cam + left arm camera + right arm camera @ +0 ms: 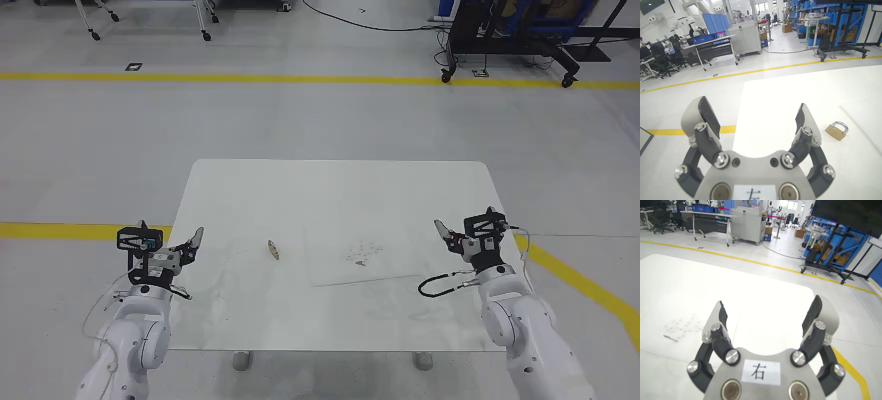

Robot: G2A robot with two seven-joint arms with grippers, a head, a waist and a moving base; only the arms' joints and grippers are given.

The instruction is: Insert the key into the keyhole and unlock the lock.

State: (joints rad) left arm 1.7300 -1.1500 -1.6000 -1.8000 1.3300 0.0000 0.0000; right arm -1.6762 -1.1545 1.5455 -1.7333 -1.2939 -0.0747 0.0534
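My left claw (753, 111) hangs over the left edge of the table (340, 190), fingers spread wide with nothing between them. My right claw (769, 306) sits at the right edge, fingers likewise apart and empty. The lock (837, 130), with a brass body and a silver shackle, lies on the table left of centre, nearer my left claw. The key (670, 338) lies flat toward the middle, between the lock and my right claw, touching neither.
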